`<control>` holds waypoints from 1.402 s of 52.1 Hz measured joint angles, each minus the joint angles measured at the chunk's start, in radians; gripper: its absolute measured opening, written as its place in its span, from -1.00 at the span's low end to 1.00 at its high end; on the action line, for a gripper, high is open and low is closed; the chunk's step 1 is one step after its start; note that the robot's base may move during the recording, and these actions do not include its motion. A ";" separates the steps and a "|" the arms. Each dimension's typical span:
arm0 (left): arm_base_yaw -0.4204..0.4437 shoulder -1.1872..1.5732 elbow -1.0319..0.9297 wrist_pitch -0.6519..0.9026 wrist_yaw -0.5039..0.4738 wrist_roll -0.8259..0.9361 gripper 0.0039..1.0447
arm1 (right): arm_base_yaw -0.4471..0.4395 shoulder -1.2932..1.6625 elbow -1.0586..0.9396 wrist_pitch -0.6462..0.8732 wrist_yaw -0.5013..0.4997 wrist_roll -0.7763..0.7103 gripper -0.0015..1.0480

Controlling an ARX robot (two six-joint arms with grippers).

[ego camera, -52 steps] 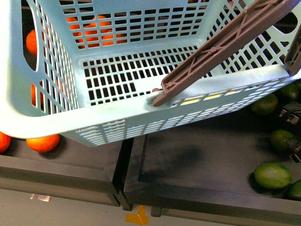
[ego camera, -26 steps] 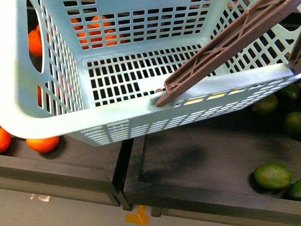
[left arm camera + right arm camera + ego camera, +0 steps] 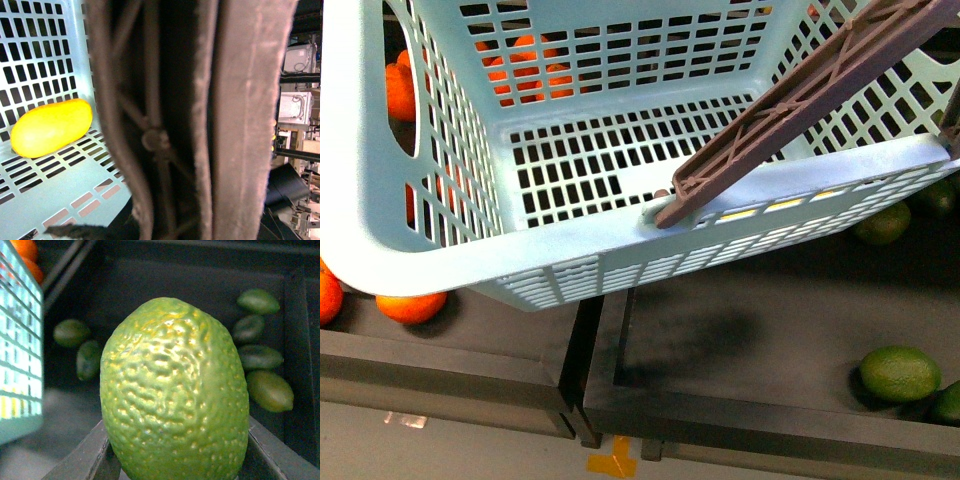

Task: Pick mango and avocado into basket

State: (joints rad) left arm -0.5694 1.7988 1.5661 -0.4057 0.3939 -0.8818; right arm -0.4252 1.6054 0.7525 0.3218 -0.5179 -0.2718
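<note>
The light teal basket (image 3: 440, 250) hangs tilted above the trays, its brown handle (image 3: 800, 100) slanting up to the right. My left gripper is shut on that handle (image 3: 170, 120), which fills the left wrist view and hides the fingers. The yellow mango (image 3: 50, 127) lies on the basket's slotted floor (image 3: 75, 200). My right gripper (image 3: 175, 462) is shut on the avocado (image 3: 175, 390), a pebbled green fruit held upright between the grey fingers (image 3: 80, 455). It hangs beside the basket's wall (image 3: 20, 365), over the black tray. Neither gripper shows in the front view.
Oranges (image 3: 410, 305) lie in the left tray, under and behind the basket. More avocados (image 3: 900, 372) lie in the black right tray (image 3: 720, 400), with others (image 3: 257, 357) in the right wrist view. The trays' front walls stand near me.
The basket has drifted slightly right and up. The right gripper and its avocado, seen at the right edge of the front view a second ago, have risen out of that view.
</note>
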 joint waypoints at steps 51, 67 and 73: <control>0.000 0.000 0.000 0.000 -0.001 -0.001 -0.71 | 0.608 -0.038 0.174 -0.028 0.395 0.227 0.74; 0.002 0.000 0.000 0.000 -0.006 0.000 -0.71 | 0.558 -0.117 0.108 0.193 0.636 0.301 0.64; 0.000 0.000 0.000 0.000 0.000 0.000 -0.71 | 0.549 -0.156 -0.028 0.385 0.633 0.289 0.34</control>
State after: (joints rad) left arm -0.5694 1.7988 1.5661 -0.4061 0.3935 -0.8814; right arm 0.1238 1.4498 0.7242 0.7067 0.1154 0.0174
